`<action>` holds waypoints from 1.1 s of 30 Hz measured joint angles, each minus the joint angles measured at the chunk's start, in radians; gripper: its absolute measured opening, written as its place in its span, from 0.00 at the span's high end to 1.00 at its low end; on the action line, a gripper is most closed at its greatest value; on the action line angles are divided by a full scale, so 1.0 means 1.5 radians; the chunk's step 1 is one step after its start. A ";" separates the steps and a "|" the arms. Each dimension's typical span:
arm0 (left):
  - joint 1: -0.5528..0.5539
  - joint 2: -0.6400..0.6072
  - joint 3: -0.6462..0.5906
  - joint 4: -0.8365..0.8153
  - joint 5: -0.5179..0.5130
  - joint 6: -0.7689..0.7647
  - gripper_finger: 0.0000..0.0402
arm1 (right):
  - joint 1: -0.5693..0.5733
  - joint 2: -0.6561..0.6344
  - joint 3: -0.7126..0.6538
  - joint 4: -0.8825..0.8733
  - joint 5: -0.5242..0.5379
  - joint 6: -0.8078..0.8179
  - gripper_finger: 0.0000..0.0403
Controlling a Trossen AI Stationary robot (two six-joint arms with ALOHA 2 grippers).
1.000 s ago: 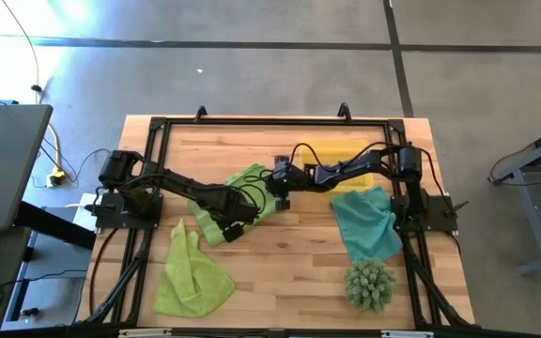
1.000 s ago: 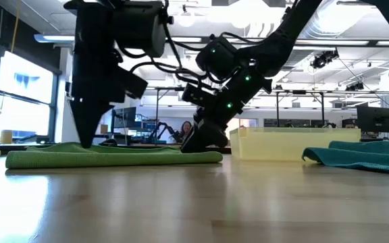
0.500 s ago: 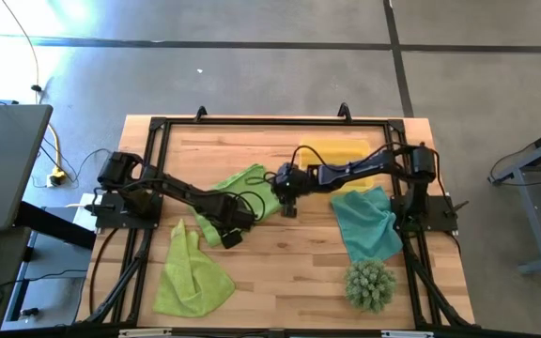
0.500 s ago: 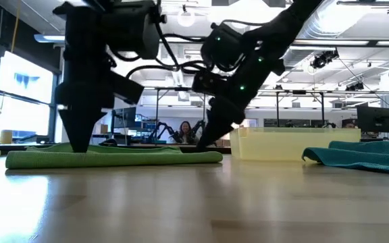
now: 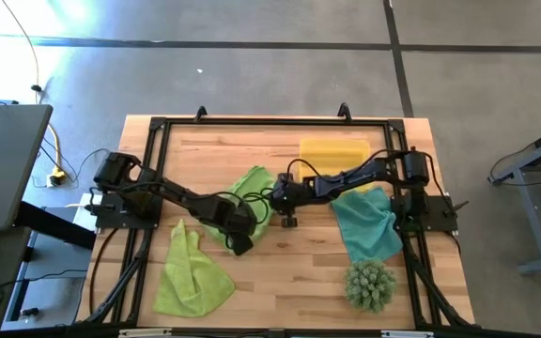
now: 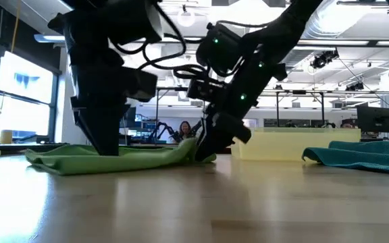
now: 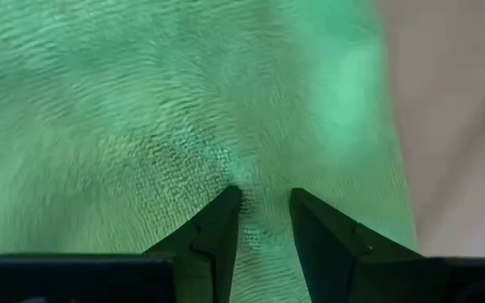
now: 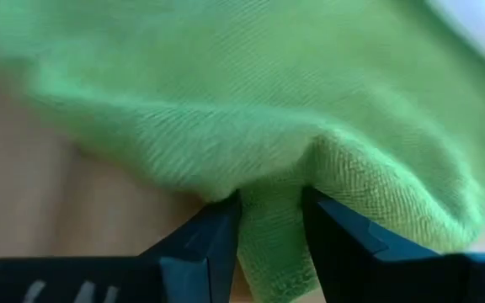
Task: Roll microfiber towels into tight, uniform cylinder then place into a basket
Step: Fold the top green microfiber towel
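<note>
Pressing on the lime-green microfiber towel [image 5: 244,192] at the middle of the tabletop [image 5: 280,263], both grippers work opposite ends: the left gripper [image 7: 263,210] presses narrow fingers into the cloth's seven o'clock end, while the right gripper [image 8: 269,223] pushes at a raised fold at its three o'clock edge, likely to straighten the towel. The yellow basket [image 5: 333,151] waits at one o'clock, apart from the towel.

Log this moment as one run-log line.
left gripper: part open at green towel | right gripper: part open at green towel | basket: empty
</note>
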 joint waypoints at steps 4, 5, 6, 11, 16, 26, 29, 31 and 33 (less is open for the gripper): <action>-0.010 0.003 0.001 0.080 0.065 0.017 0.75 | -0.030 0.002 -0.001 0.014 0.059 -0.131 0.68; -0.011 0.005 0.005 0.089 0.070 0.030 0.75 | -0.039 0.003 -0.002 0.024 0.071 -0.162 0.68; -0.013 0.006 0.010 0.095 0.073 0.045 0.75 | -0.049 0.004 -0.002 0.037 0.080 -0.190 0.68; -0.014 0.005 0.061 0.056 0.046 0.099 0.75 | -0.093 0.005 -0.004 0.088 0.114 -0.275 0.68; -0.013 0.003 0.119 -0.117 -0.021 0.145 0.75 | -0.081 -0.030 -0.004 0.035 0.160 -0.197 0.68; -0.009 0.003 0.117 -0.217 -0.059 0.278 0.75 | 0.018 -0.057 -0.004 -0.062 0.007 0.055 0.68; -0.010 0.003 0.116 -0.220 -0.045 0.292 0.75 | 0.043 -0.054 -0.005 -0.055 -0.006 0.090 0.68; -0.009 0.003 0.116 -0.219 -0.045 0.291 0.75 | 0.057 -0.050 -0.005 -0.045 -0.007 0.093 0.68; -0.010 0.003 0.116 -0.219 -0.045 0.288 0.75 | 0.067 -0.047 -0.005 -0.036 -0.007 0.093 0.68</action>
